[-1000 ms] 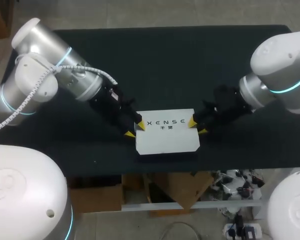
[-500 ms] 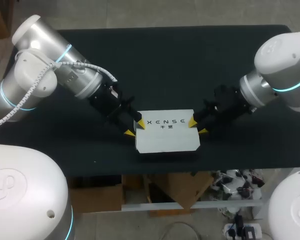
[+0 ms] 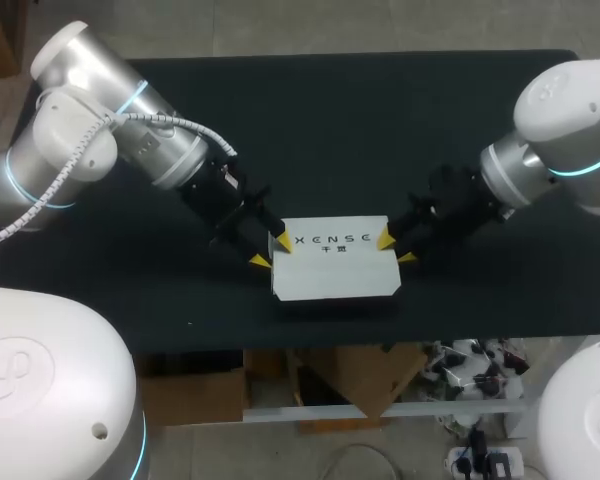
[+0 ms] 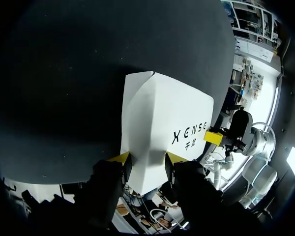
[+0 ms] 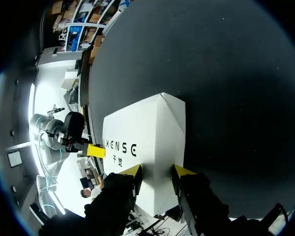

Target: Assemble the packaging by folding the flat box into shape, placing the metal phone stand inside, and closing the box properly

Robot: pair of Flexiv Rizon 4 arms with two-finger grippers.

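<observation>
White cardboard box [image 3: 335,270] pinched at both ends, near 6 o'clock edge of black bench [image 3: 380,120].
Left gripper [image 3: 268,254] clamped on its 9 o'clock end, right gripper [image 3: 396,249] on 3 o'clock end; left arm [image 3: 130,130] still about where it was, box barely shifted.

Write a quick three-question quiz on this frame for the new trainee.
1. True or false: the white box lies with its printed face up.
2. Where is the left gripper? A) at the box's left end B) over the box's middle C) lifted well clear of the box
3. Fill in: the right gripper is at the box's ____ end.
Key: 1 true; 2 A; 3 right.
</observation>
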